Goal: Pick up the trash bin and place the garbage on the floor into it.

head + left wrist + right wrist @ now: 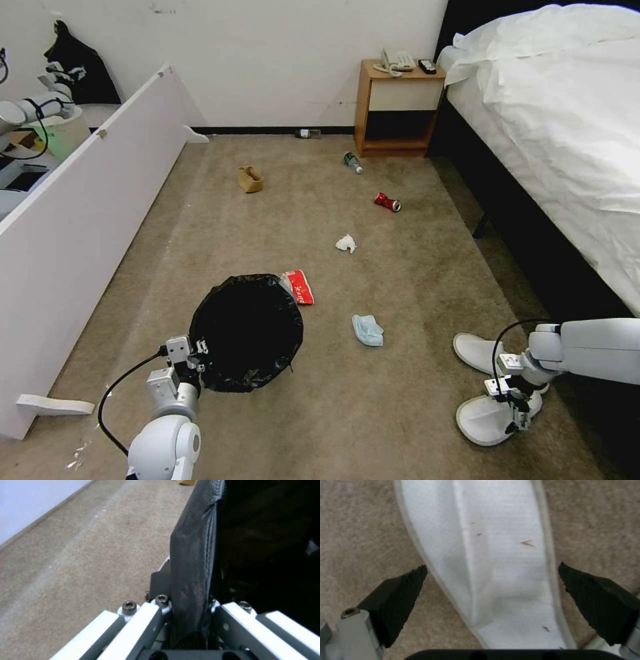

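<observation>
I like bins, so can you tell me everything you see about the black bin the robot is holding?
The trash bin is small and round, lined with a crinkly black plastic bag folded over its rim, so it looks black all over. Its mouth is open. The left tool is shut on its near rim. A red packet lies against its far side on the floor.

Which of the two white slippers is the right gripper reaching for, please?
The nearer slipper: the open right gripper straddles it, unlike the farther slipper.
</observation>
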